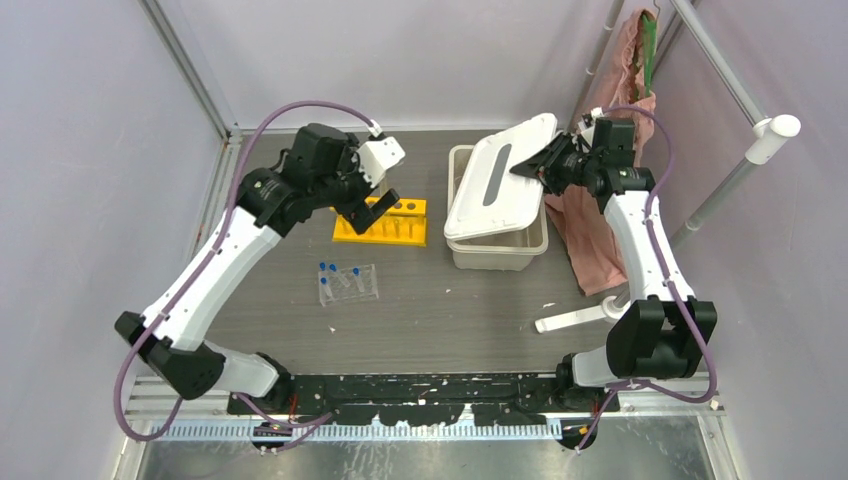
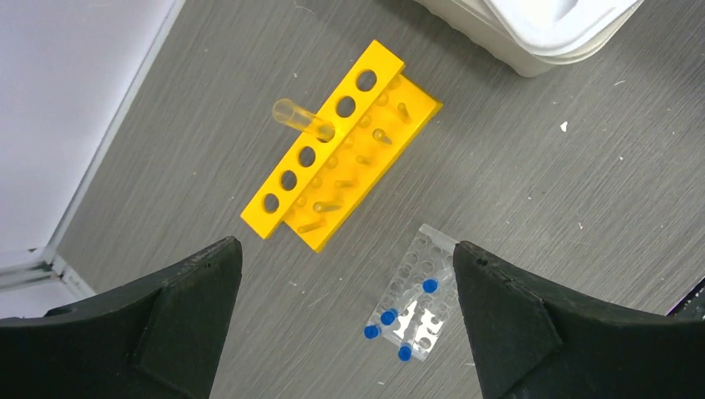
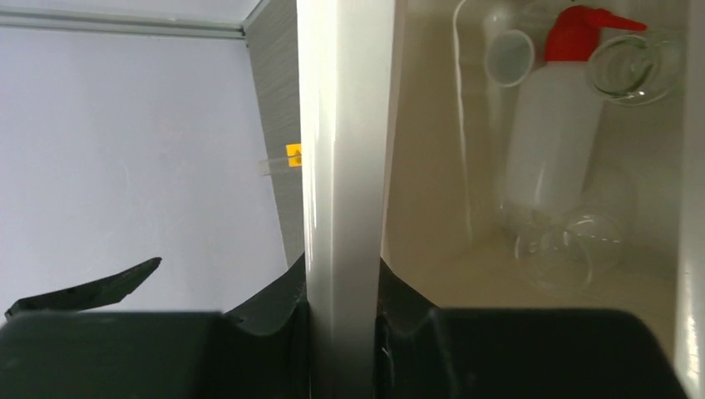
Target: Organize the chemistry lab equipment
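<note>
My left gripper [image 1: 368,210] is open and empty, hovering over the yellow rack [image 1: 380,224]. In the left wrist view [image 2: 346,249] the rack [image 2: 341,141] holds one clear glass tube [image 2: 301,119] leaning in a hole. A clear tray [image 1: 348,284] with several blue-capped vials [image 2: 388,317] lies in front of the rack. My right gripper [image 1: 537,165] is shut on the edge of the white lid [image 3: 345,125], which is tilted up over the white bin [image 1: 500,252]. Inside the bin lie the white squeeze bottle [image 3: 549,133] with its red spout, glass beakers [image 3: 565,249] and a tiny white cup [image 3: 509,56].
A pink cloth [image 1: 590,235] hangs to the right of the bin. A white pole stand [image 1: 580,318] lies on the table near the right arm's base. Enclosure walls and metal frame posts [image 1: 735,175] close in both sides.
</note>
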Motion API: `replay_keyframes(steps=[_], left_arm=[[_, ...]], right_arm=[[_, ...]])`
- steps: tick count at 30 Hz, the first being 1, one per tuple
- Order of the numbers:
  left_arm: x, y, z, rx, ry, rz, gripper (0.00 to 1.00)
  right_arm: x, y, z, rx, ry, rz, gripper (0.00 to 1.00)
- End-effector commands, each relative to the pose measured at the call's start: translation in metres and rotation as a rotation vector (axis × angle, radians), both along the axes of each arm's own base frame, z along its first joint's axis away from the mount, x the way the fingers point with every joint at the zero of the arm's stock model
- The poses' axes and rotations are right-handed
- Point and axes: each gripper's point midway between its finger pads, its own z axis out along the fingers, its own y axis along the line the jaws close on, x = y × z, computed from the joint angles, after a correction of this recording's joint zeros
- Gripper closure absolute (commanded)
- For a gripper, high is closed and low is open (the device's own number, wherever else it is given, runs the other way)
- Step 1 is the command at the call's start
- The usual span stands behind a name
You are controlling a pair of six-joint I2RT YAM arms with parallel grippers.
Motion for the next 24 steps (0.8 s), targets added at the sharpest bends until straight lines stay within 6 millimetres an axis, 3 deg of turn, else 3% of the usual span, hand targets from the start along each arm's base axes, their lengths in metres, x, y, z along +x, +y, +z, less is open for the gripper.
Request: replay_keyframes(steps=[1,3,8,12,13,14,24], left_arm=[[0.016,-0.025,0.002,-0.067,-0.007,-0.035,0.02],[0.019,-0.030,-0.004,-0.064,0.009,-0.045,0.02],[0.022,-0.036,-0.016,-0.049,0.033,-0.069,0.02],[0.024,-0.043,-0.021,-0.057,0.049,-0.090,0.02],[0.024,-0.044,-0.022,-0.060,0.053,-0.093,0.02],[0.025,-0.046,-0.023,-0.062,0.057,-0.098,0.02],[0.029,-0.062,-0.032,-0.084,0.086,-0.139,0.05]], right_arm=[[-0.009,-0.004,-0.011,-0.065,0.002,0.043,0.90],[-0.011,-0.010,-0.022,-0.107,0.024,0.036,0.83],[-0.016,-0.024,-0.041,-0.215,0.087,0.022,0.45],[-0.017,-0.040,-0.045,-0.307,0.114,-0.021,0.39],[-0.018,-0.044,-0.045,-0.326,0.123,-0.032,0.25],[-0.018,-0.047,-0.046,-0.347,0.132,-0.042,0.03],[-0.028,-0.068,-0.049,-0.497,0.162,-0.064,0.00]])
